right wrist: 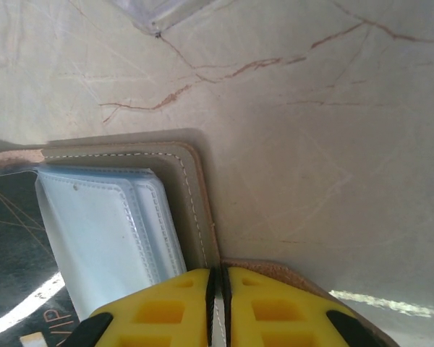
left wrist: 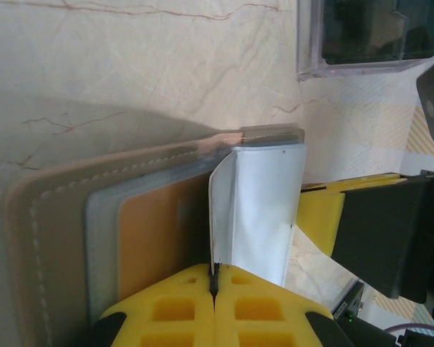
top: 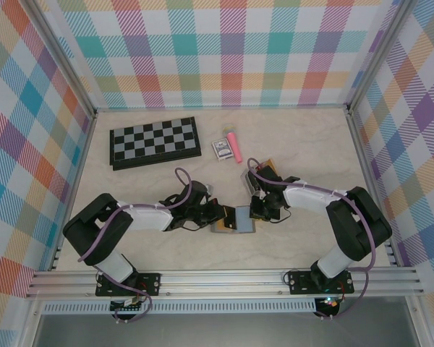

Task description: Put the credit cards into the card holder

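2 grippers meet at the card holder (top: 239,219), which lies open on the table (top: 311,144) between them. The left gripper (left wrist: 213,289) has its fingers pressed shut on a clear sleeve leaf, which stands beside a sleeved tan-yellow card (left wrist: 159,238). The right gripper (right wrist: 218,289) pinches the holder's cover edge, fingers almost touching.

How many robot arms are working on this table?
2: the left arm reaches in from the left, the right arm from the right, both meeting at the card holder.

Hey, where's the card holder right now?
In the top view the card holder lies open at the front middle of the table, nearer than the chessboard. It is pinched by the left fingers and the right fingers.
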`<state>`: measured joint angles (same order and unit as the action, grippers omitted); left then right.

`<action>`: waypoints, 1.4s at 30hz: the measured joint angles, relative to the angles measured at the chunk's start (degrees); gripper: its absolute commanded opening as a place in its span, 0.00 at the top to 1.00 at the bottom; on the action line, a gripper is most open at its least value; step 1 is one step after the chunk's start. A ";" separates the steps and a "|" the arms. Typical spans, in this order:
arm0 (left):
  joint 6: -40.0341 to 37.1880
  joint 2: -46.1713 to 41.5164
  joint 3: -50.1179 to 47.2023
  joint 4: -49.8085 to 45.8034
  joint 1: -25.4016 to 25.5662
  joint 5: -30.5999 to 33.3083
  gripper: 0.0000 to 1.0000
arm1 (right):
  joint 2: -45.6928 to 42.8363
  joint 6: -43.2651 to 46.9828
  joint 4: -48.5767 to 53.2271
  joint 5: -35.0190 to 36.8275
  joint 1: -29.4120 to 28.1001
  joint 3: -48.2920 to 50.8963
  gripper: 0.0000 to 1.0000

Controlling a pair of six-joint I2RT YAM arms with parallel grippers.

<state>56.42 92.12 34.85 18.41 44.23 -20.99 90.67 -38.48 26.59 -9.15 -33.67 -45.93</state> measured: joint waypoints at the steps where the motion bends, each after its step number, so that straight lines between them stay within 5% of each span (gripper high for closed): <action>1: 0.28 0.33 0.00 0.15 0.02 -0.04 1.00 | -0.02 -0.02 -0.02 -0.07 0.00 0.00 0.86; 25: -5.35 -0.92 4.72 -11.32 0.90 0.72 1.00 | 0.00 -0.09 -0.59 -0.74 0.26 0.20 0.86; 42: -3.76 0.48 6.56 -10.95 1.01 0.04 1.00 | -2.75 -0.20 0.63 1.25 -0.09 0.24 0.80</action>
<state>52.66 92.60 41.41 7.46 45.23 -20.95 87.92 -38.68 27.22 -7.90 -33.76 -45.69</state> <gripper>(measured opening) 0.039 0.195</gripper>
